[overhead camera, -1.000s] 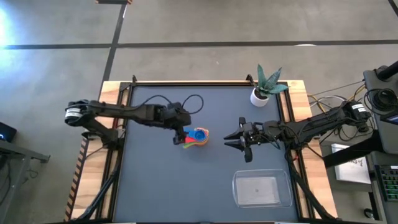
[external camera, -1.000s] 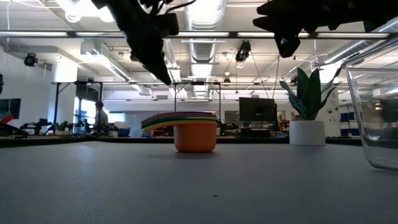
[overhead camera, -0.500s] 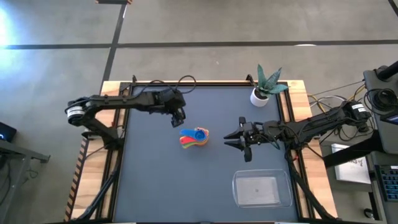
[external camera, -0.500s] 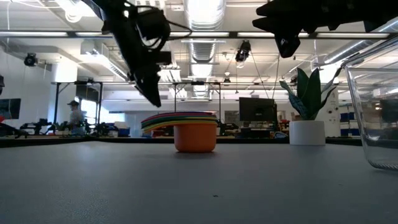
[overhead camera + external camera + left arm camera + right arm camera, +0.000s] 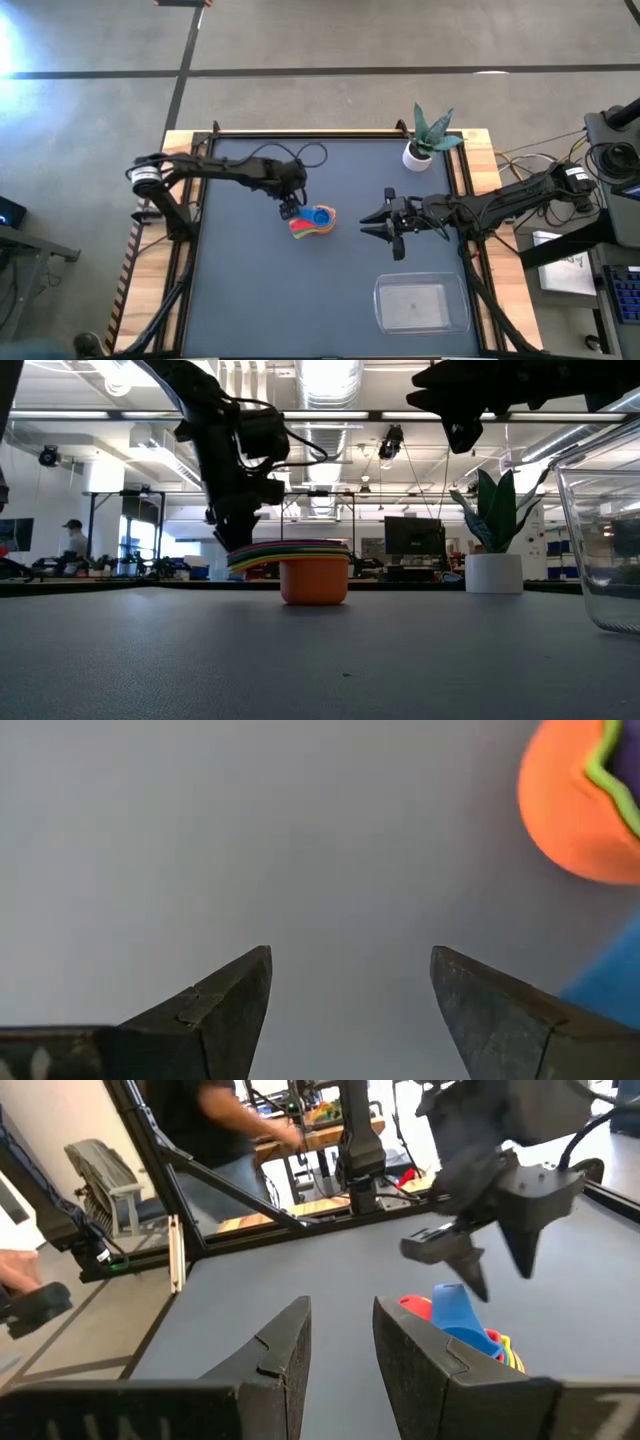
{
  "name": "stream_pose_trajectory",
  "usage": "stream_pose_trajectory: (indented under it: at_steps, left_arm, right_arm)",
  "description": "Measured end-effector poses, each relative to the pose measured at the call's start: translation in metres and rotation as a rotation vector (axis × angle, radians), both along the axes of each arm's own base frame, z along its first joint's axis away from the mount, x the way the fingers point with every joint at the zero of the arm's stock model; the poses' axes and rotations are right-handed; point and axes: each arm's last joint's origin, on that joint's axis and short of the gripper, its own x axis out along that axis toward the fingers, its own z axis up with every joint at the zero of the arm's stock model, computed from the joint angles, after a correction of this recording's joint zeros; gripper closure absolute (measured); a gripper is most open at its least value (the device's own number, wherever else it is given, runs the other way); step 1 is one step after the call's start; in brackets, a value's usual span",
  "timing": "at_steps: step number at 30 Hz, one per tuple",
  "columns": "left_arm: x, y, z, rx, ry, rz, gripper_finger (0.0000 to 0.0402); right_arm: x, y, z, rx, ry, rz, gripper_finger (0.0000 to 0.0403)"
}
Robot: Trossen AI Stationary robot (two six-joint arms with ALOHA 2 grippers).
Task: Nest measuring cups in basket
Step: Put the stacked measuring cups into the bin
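Note:
The measuring cups [image 5: 316, 219] stand nested in one stack on the dark mat; the orange cup [image 5: 314, 582] rests on its base, with the coloured handles [image 5: 262, 552] fanned out toward the left. In the left wrist view the orange cup [image 5: 575, 808] and a blue one [image 5: 612, 988] show beside the fingers. My left gripper [image 5: 290, 207] [image 5: 350, 960] is open, low over bare mat just left of the stack. My right gripper [image 5: 370, 224] [image 5: 342, 1316] is open and hovers to the right of the stack. The clear basket [image 5: 421, 303] sits near the near right corner.
A white plant pot [image 5: 418, 153] with a green plant stands at the far right corner. The basket's wall [image 5: 600, 540] rises at the right of the low view. Bare mat lies between the stack and the basket. People stand in the room beyond the table.
My left gripper has swung from over the stack toward the far edge, then come back and dropped lower, ending just left of the cups' handles. The stack has stayed where it was. My right arm has kept still.

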Motion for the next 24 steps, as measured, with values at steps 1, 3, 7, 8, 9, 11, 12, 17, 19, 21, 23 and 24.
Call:
stream_pose_trajectory:
  at_steps: [1, 3, 7, 8, 9, 11, 12, 17, 19, 21, 23, 24]
  left_arm:
    - [0.000, -0.004, 0.000, -0.009, 0.007, 0.005, 0.0146]
    - [0.002, -0.013, -0.001, -0.022, 0.004, 0.018, 0.0146]
    - [0.007, -0.034, 0.000, -0.046, -0.010, 0.020, 0.0146]
    - [0.008, -0.039, 0.001, -0.049, -0.014, 0.016, 0.0146]
    - [0.009, -0.044, 0.001, -0.053, -0.018, 0.012, 0.0146]
    - [0.012, -0.053, 0.000, -0.061, -0.026, 0.010, 0.0146]
    - [0.013, -0.056, -0.001, -0.065, -0.029, 0.009, 0.0146]
    - [0.020, -0.073, -0.004, -0.120, -0.077, 0.008, 0.0146]
    - [0.024, -0.078, -0.005, -0.156, -0.110, 0.001, 0.0146]
    - [0.029, -0.082, -0.004, -0.186, -0.153, -0.005, 0.0146]
    - [0.034, -0.085, -0.004, -0.213, -0.198, -0.004, 0.0146]
    - [0.036, -0.087, -0.004, -0.228, -0.217, -0.007, 0.0146]
  right_arm:
    - [0.000, 0.000, 0.000, 0.000, 0.000, 0.000, 0.0303]
    - [0.000, 0.000, 0.000, 0.000, 0.002, 0.000, 0.0303]
    - [0.000, 0.000, -0.001, 0.000, 0.007, 0.000, 0.0303]
    - [0.000, 0.000, -0.001, 0.000, 0.006, 0.000, 0.0303]
    - [0.000, 0.000, -0.001, 0.000, 0.007, 0.000, 0.0303]
    - [0.000, 0.000, -0.001, 0.002, 0.007, 0.000, 0.0303]
    - [0.000, 0.000, -0.001, 0.002, 0.007, 0.000, 0.0303]
    - [0.000, 0.000, -0.001, 0.000, 0.006, -0.003, 0.0303]
    - [0.000, 0.000, -0.001, -0.002, 0.006, -0.013, 0.0303]
    - [0.000, -0.001, -0.001, -0.004, 0.006, -0.026, 0.0303]
    - [0.000, -0.001, -0.001, -0.005, 0.006, -0.028, 0.0303]
    - [0.000, -0.001, -0.001, -0.010, 0.005, -0.028, 0.0303]
